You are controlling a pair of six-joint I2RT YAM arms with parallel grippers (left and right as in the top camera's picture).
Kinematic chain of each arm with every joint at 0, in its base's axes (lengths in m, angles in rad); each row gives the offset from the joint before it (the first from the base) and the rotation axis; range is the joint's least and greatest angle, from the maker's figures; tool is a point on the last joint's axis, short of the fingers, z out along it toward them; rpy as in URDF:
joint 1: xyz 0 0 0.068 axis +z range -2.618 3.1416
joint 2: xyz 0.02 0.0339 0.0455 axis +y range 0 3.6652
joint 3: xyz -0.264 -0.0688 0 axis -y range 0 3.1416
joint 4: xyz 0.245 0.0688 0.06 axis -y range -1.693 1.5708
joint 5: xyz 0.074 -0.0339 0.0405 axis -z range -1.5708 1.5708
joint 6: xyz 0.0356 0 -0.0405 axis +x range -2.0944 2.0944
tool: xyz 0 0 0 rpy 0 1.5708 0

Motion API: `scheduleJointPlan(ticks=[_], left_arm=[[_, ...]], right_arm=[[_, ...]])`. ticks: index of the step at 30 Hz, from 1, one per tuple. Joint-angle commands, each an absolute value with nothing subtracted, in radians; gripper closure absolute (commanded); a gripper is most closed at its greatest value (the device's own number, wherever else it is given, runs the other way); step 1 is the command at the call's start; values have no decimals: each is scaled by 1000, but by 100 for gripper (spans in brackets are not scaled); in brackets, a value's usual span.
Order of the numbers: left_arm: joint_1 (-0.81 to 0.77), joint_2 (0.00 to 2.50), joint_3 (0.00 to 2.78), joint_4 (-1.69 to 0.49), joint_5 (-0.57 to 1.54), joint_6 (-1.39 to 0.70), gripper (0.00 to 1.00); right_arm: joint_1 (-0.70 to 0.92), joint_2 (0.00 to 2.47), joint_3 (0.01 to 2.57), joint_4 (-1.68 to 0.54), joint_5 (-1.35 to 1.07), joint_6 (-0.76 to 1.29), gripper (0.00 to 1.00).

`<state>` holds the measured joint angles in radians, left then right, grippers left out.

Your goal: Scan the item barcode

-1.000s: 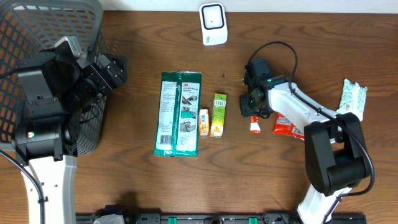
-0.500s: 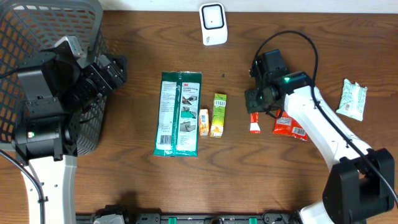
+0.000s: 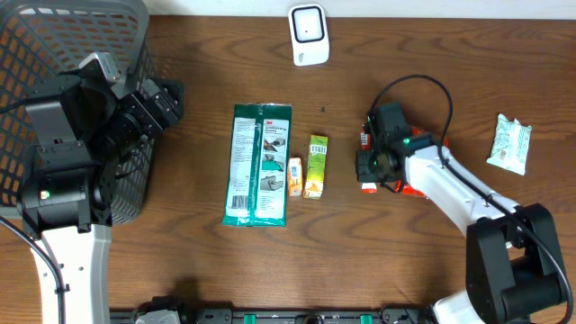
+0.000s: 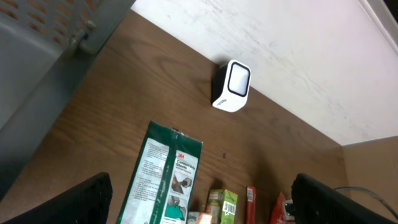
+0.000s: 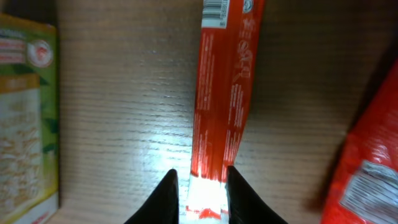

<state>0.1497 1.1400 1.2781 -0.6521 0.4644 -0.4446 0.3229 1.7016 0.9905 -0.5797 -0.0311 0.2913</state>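
One dark brown wood-grain counter (image 3: 180,261) beneath everything. One grey plastic mesh basket (image 3: 54,36) at the far left corner. Inside it, only its own mesh walls on show, much of it covered by the left arm. Two arms: left arm (image 3: 67,162), black over a white base, by the left edge; right arm (image 3: 459,189), white and black, reaching in from the near right corner. Six packaged goods and one scanner, all lying outside the basket.

Largest of the goods: one long green plastic packet (image 3: 258,162) with white print, flat, left of the counter's middle. One red foil pouch (image 3: 421,187) right of centre, partly under the right arm. One white-and-green wrapped pack (image 3: 511,144) near the right edge. One white box-shaped scanner (image 3: 309,34) with a dark window, standing at the far edge, about midway along it. One yellow-green carton (image 3: 316,166) just beside the green packet, with one small orange carton (image 3: 294,175) wedged between the two, touching both as far as can be told.

Smallest, and the one for scanning: one slim red stick sachet (image 5: 221,93), flat on the counter between yellow-green carton and red foil pouch. Glossy red, fine white lettering down its length, a white barcode patch at the far end, a pale strip at the near end. Right gripper (image 5: 202,190) straight above that near end, black fingers (image 5: 165,199) closing towards the sachet's two long edges, not yet pinching it. Left gripper (image 3: 160,101) up off the counter beside the basket, fingers spread wide, holding nothing.
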Motion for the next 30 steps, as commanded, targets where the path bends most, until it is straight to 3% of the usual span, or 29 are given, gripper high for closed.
scheduleJointPlan(ticks=[1, 6, 18, 30], left_arm=[[154, 1139, 1291, -650, 456, -439, 7], [154, 1139, 1291, -650, 456, -439, 7], [154, 1139, 1291, -650, 456, -439, 7], [154, 1139, 1291, -650, 456, -439, 7]], right_arm=[[315, 1714, 932, -529, -35, 311, 87], [315, 1714, 877, -445, -30, 324, 99], [311, 1703, 891, -441, -41, 336, 99], [307, 1651, 963, -598, -80, 318, 97]])
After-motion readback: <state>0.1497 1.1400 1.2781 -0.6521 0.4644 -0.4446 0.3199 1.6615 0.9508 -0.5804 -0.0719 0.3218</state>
